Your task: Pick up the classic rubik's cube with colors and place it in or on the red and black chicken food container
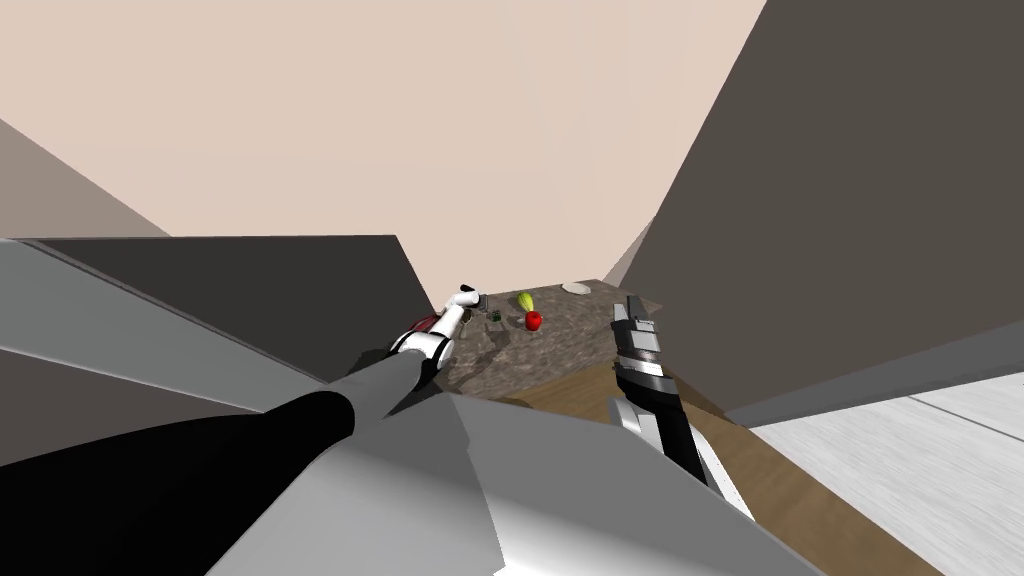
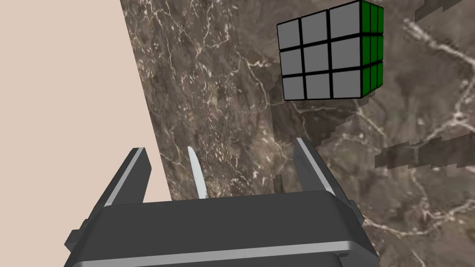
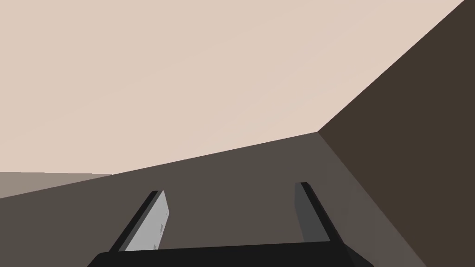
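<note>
The Rubik's cube [image 2: 329, 53] rests on a brown marble counter [image 2: 222, 92], showing a grey face and a green side. My left gripper [image 2: 219, 146] hovers over the counter, open and holding nothing; the cube lies ahead of it, beyond the right-hand finger [image 2: 310, 162] and not touching. In the head view the cube [image 1: 495, 316] is a small dark speck just past the left gripper [image 1: 482, 302]. A red and dark object [image 1: 427, 322] peeks out beside my left forearm, mostly hidden. My right gripper [image 3: 230, 188] is open and empty, held up at the counter's right [image 1: 630, 310].
On the counter [image 1: 580, 330] lie a round red object [image 1: 533, 320], a yellow-green item [image 1: 526, 300] and a white dish [image 1: 576, 288] further back. A beige wall [image 2: 65, 92] borders the counter beside the left gripper. A dark wall [image 1: 850, 200] rises on the right.
</note>
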